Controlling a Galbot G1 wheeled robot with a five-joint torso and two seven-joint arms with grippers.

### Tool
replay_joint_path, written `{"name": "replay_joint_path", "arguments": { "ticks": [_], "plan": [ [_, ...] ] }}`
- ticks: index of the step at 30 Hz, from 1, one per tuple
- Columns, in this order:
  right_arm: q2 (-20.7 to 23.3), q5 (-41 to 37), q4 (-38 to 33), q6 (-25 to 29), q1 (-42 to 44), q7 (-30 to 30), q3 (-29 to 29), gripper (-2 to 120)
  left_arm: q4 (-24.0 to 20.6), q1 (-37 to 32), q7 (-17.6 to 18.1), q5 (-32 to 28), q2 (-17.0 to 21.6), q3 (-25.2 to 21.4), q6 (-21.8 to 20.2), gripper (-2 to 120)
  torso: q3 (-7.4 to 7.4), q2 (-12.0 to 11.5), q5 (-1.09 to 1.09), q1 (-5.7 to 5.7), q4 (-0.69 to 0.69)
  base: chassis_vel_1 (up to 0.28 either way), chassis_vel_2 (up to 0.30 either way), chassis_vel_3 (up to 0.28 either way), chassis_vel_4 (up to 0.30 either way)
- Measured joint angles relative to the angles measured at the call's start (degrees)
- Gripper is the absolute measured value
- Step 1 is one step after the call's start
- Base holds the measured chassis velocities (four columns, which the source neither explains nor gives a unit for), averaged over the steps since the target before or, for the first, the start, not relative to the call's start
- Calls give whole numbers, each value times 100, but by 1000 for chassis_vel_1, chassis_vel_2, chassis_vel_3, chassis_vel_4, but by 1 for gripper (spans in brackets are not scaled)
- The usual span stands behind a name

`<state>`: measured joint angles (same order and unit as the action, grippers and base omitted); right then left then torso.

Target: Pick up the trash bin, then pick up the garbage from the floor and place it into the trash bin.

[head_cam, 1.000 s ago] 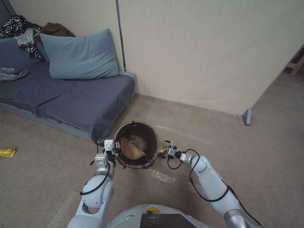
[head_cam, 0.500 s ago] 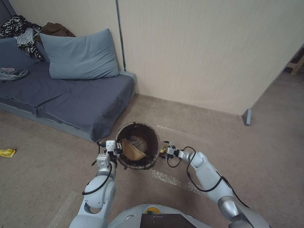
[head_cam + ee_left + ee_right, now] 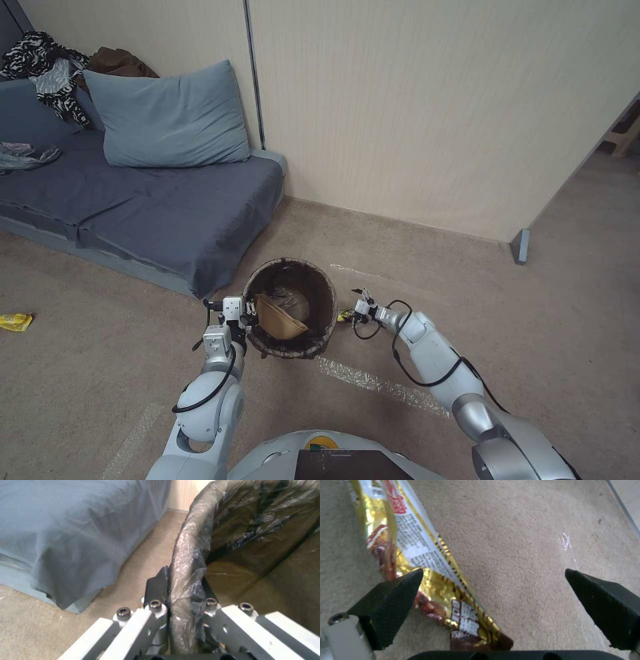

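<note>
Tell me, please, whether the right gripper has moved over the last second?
Yes. The right gripper, open, has moved away from the robot toward the wall, staying beside the trash bin, over the yellow wrapper.

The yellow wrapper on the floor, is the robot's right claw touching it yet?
Cannot tell. In the right wrist view the right gripper is open around the yellow wrapper; one finger overlaps its edge, but no contact or gap shows plainly.
</note>
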<state>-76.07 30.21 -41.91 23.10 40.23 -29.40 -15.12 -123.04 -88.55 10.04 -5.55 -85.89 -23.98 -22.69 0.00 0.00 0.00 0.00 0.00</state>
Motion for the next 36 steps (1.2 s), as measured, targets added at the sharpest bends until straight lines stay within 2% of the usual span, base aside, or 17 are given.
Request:
{"name": "replay_joint_path", "arguments": {
  "ticks": [5,18,27,36],
  "plan": [
    [-74,-45,146,-33,-127,-5,148,100,-11,-13,1,20,-21,1,1,6,0,0,0,0,1,0,0,0,0],
    [-56,-333,-177,58,107,-257,325,100,-19,3,2,34,-42,20,7,6,0,0,0,0,0,0,0,0,0],
    [-53,-447,-273,167,262,-441,325,100,-17,10,2,35,-36,16,7,6,0,0,0,0,0,0,0,0,0],
    [-67,-463,-70,143,184,-455,230,100,-14,-1,1,46,-38,19,7,6,0,0,1,0,0,0,0,0,0]
  ]
}}
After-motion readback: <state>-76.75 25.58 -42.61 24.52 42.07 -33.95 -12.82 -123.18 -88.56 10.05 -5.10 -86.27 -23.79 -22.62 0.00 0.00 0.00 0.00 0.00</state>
